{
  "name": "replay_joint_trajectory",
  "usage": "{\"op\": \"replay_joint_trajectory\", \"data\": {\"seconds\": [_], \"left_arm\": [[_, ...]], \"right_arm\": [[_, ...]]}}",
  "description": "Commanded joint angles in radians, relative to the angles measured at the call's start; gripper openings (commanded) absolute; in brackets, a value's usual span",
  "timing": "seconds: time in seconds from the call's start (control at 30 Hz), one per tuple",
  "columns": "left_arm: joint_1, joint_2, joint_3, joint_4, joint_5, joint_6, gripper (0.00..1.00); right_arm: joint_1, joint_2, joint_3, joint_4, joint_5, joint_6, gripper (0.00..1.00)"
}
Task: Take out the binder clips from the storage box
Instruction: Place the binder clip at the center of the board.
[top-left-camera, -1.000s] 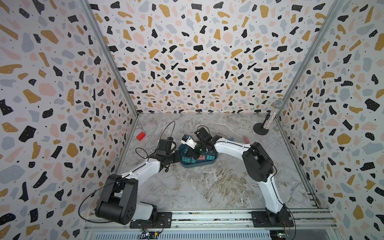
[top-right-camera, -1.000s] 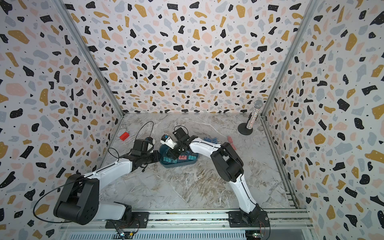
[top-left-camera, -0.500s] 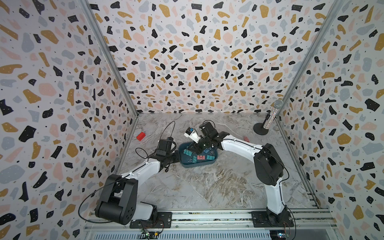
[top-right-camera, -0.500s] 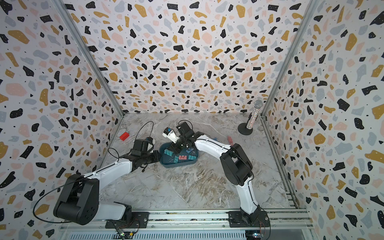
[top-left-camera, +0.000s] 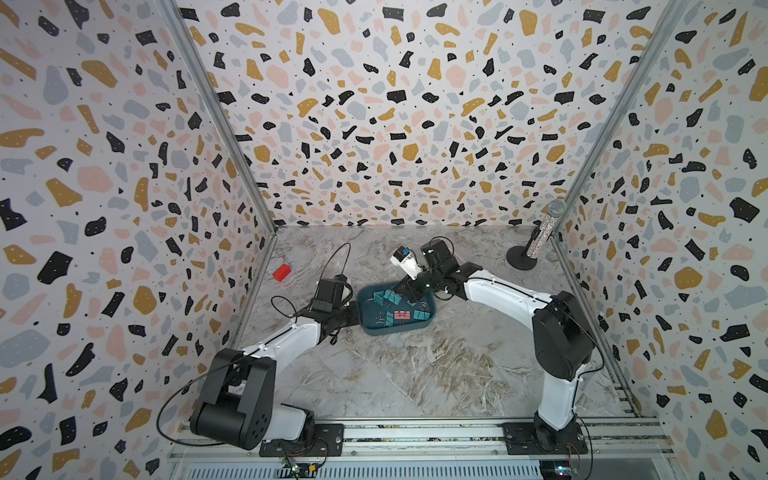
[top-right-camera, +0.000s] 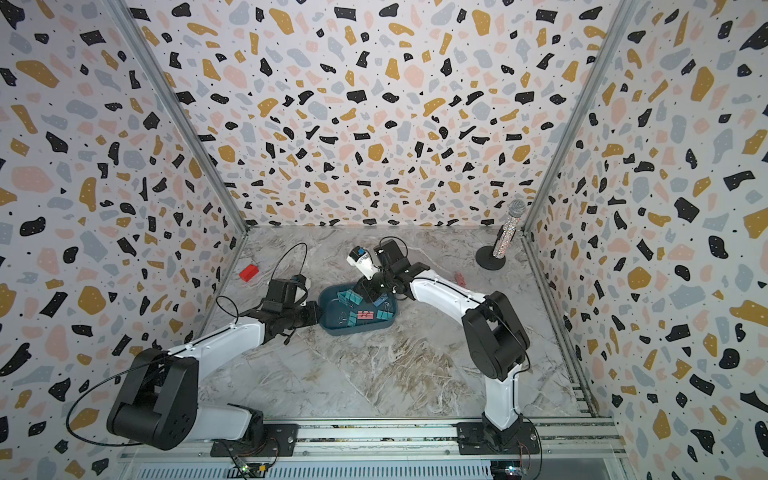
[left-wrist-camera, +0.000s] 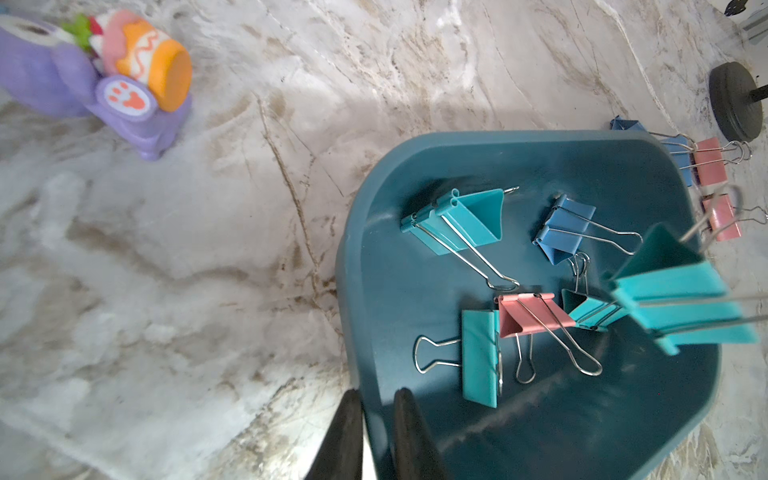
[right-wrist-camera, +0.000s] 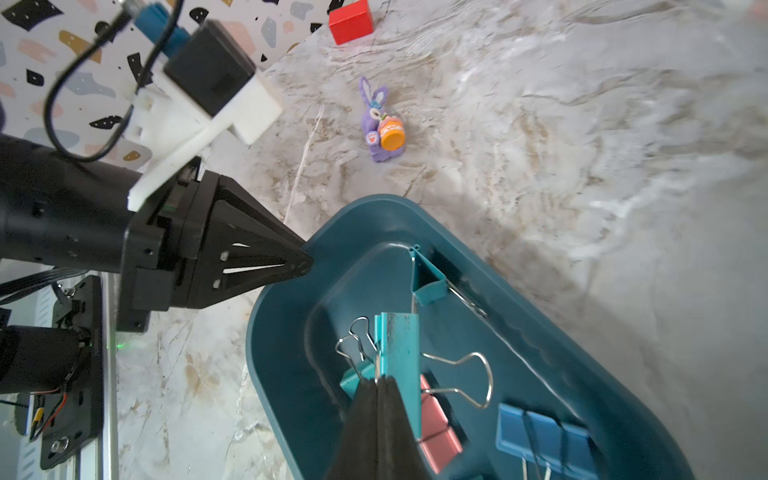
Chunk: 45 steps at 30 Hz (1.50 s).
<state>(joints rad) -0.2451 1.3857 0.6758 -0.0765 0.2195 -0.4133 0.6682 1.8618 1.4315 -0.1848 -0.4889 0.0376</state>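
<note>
On the grey marbled bench, left fingers pinch the dark teal shallow plastic storage box by its rim; right fingers, closed, hold one teal wire-handled binder clip above other clips inside.

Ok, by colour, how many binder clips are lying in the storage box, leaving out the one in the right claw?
Teal clips: 3
Blue clips: 1
Pink clips: 1
Total in view: 5
</note>
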Motion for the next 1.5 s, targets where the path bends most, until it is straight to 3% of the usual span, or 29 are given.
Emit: {"op": "replay_joint_trajectory", "data": {"seconds": [0.0,0.83,1.47], "left_arm": [[0.0,-0.024,-0.01,0.021,0.001,0.0,0.19],[0.0,-0.032,-0.016,0.021,0.0,0.002,0.19],[0.0,-0.036,-0.018,0.021,0.001,0.002,0.19]], "right_arm": [[-0.04,-0.09,-0.034,0.06,0.028,0.054,0.0],[-0.227,-0.329,-0.344,0.156,0.144,0.24,0.0],[-0.26,-0.249,-0.407,0.212,0.24,0.354,0.0]]}}
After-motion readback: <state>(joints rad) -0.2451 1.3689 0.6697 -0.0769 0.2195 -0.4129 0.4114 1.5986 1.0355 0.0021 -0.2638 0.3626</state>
